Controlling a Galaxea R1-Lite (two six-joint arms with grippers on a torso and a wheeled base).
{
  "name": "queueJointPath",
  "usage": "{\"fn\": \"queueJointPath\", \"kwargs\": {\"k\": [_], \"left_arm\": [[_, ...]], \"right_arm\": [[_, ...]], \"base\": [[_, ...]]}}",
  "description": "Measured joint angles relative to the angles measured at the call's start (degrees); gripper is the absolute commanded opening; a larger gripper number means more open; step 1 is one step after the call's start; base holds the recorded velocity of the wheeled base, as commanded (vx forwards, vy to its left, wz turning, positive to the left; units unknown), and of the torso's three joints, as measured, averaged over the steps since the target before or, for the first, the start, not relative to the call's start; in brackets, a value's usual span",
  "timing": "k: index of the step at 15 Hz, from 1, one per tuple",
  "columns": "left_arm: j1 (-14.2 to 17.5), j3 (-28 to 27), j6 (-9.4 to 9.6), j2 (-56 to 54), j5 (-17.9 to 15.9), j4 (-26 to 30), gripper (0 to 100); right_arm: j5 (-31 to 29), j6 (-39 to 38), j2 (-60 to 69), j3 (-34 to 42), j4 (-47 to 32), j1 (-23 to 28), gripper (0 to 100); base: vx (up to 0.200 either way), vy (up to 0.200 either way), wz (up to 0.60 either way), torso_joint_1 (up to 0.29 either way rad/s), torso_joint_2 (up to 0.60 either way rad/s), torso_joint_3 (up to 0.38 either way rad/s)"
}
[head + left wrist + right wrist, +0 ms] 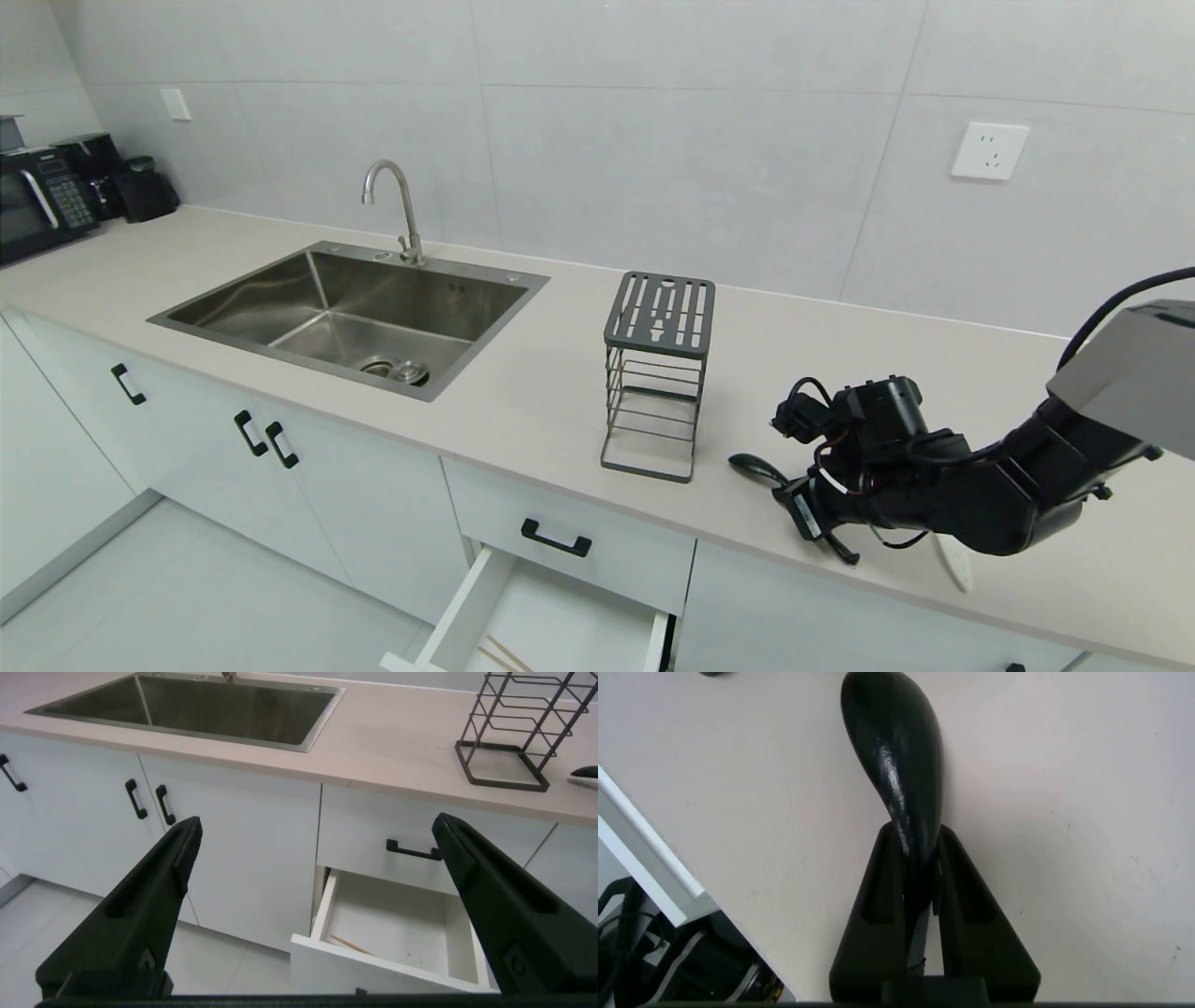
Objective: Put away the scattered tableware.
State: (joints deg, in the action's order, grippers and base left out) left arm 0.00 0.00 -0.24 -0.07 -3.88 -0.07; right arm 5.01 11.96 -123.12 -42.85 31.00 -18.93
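Countertop (560,373) bears a glossy spoon (892,756), likely light, rigid and slippery, pinched at its neck by the right gripper (917,849); left gripper (318,826) spread wide.

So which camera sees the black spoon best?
The right wrist view. The black spoon is big and close there, pinched in the right tool. In the head view its small bowl pokes out past the tool. The left wrist view has a dark speck, too small to tell.
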Motion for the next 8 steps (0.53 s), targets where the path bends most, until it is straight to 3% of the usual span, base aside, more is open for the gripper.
{"fn": "queueJointPath", "kwargs": {"k": [8], "left_arm": [[0.0,0.0,0.02,0.0,0.0,0.0,100]], "right_arm": [[0.3,1.9,5.2,3.7,0.4,-0.5,0]], "base": [[0.000,0.000,0.00,0.000,0.00,0.000]]}}
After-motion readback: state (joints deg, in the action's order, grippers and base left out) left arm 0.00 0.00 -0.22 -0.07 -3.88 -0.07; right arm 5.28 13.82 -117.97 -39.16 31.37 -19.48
